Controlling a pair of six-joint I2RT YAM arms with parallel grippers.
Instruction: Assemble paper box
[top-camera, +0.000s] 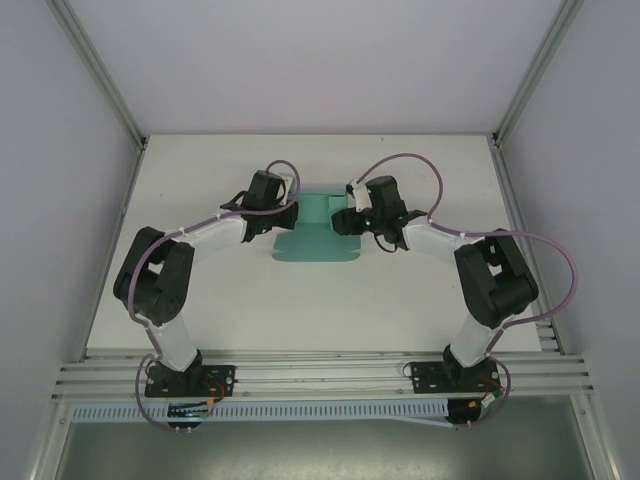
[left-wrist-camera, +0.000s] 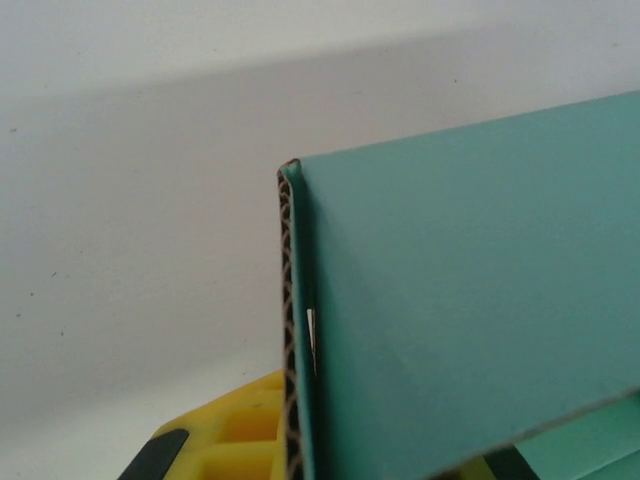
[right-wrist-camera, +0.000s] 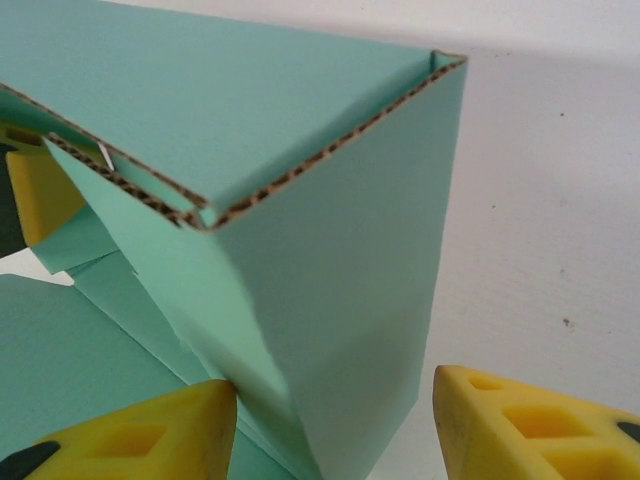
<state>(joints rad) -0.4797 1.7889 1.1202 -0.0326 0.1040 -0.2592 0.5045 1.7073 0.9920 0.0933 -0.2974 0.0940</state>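
Observation:
The teal-green paper box (top-camera: 318, 238) lies mid-table, partly folded, with walls standing at its far end and a flat flap toward the arms. My left gripper (top-camera: 287, 214) is at its left side and shut on an upright wall (left-wrist-camera: 460, 310), whose corrugated edge (left-wrist-camera: 290, 330) runs down beside a yellow finger (left-wrist-camera: 235, 430). My right gripper (top-camera: 346, 216) is at the box's right side. In the right wrist view its jaws (right-wrist-camera: 335, 405) are open around a folded corner wall (right-wrist-camera: 340, 290). The left finger (right-wrist-camera: 150, 435) touches the card, while the right finger (right-wrist-camera: 530, 425) stands apart from it.
The white table (top-camera: 200, 300) is bounded by grey side walls and a metal rail (top-camera: 320, 375) at the near edge, where both arm bases are bolted. Purple cables loop above each wrist.

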